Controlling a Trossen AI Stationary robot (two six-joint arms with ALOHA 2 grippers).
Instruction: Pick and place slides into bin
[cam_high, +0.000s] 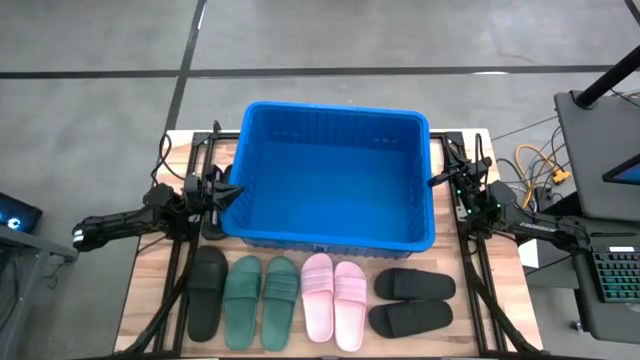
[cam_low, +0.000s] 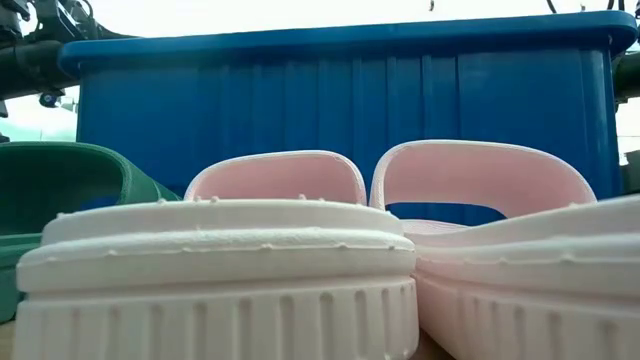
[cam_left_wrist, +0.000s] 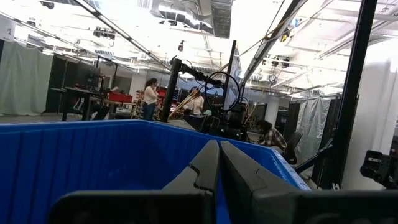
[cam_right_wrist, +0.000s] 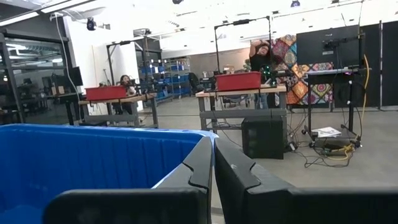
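1. On the wooden table (cam_high: 150, 290) the blue bin (cam_high: 330, 175) takes up the far half, and every place below is given against it.
2. Its inside shows only bare blue floor and ribbed walls; none of the slides is in it.
3. Along the bin's near wall the slides lie in a row on the table, except one black slide by its left wall, all outside it.
4. Off the bin's near-left corner lies a single black slide (cam_high: 207, 291), its length running away from the bin.
5. Next along that wall comes the dark green pair (cam_high: 262, 301), side by side and touching.
6. Before the middle of the near wall lies the pink pair (cam_high: 333, 300), also side by side; in the low view these two fill the foreground with the bin's wall rising behind them.
7. Off the bin's near-right corner lie two black slides (cam_high: 412, 301), turned crosswise, one nearer the bin and one farther from it.
8. At the bin's left wall the left gripper (cam_high: 222, 193) hangs by the rim, fingers pressed together and holding nothing.
9. At the bin's right wall the right gripper (cam_high: 440, 181) sits just outside the rim, fingers likewise closed and empty.
10. Beyond the bin the wrist views show a workshop with benches and several people standing far off.
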